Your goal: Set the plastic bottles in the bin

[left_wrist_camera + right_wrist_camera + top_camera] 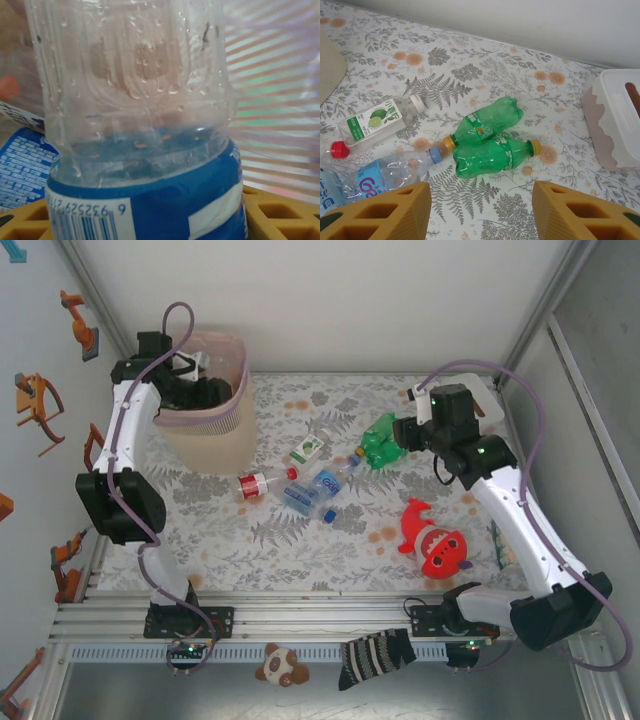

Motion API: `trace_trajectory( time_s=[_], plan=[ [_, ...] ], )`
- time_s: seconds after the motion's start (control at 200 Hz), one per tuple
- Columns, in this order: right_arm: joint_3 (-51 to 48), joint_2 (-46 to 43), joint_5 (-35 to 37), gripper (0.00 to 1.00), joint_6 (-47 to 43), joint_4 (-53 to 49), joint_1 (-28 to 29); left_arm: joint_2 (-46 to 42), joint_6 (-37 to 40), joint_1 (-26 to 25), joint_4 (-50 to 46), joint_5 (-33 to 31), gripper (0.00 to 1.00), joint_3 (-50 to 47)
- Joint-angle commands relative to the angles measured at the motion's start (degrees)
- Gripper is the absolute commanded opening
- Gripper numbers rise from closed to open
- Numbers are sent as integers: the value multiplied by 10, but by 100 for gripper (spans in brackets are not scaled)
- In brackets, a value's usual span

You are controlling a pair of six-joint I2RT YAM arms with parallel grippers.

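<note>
Clear blue-labelled plastic bottle, likely light, crushable, wet-slick, sits clamped at its label by left fingers; right fingers gape partway

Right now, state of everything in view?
Left gripper, fingers shut on blue-label bottle, in bin mouth.
Right gripper, fingers open, above green bottles.
Bin, upright, liner in.
Green bottles, two, capped, lying side by side.
Lime-label bottle, capped, lying flat.
Red-cap bottle, lying flat.
Plush, lying on table.
</note>
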Motion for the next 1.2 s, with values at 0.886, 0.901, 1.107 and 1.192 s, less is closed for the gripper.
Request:
trace_trajectory(
  time_s=[0.886, 0.901, 1.107, 1.192],
  plan=[
    [25, 4, 18, 55, 4, -6, 11, 29, 4, 7, 37, 34, 57, 112],
    [25, 4, 18, 55, 4, -6, 12, 33, 2, 7, 37, 35, 57, 117],
    [27, 6, 18, 56, 3, -6, 14, 103, -6, 7, 11, 33, 55, 217],
    [27, 5, 19, 56, 2, -7, 15, 143, -6, 7, -19, 34, 55, 269]
  ],
)
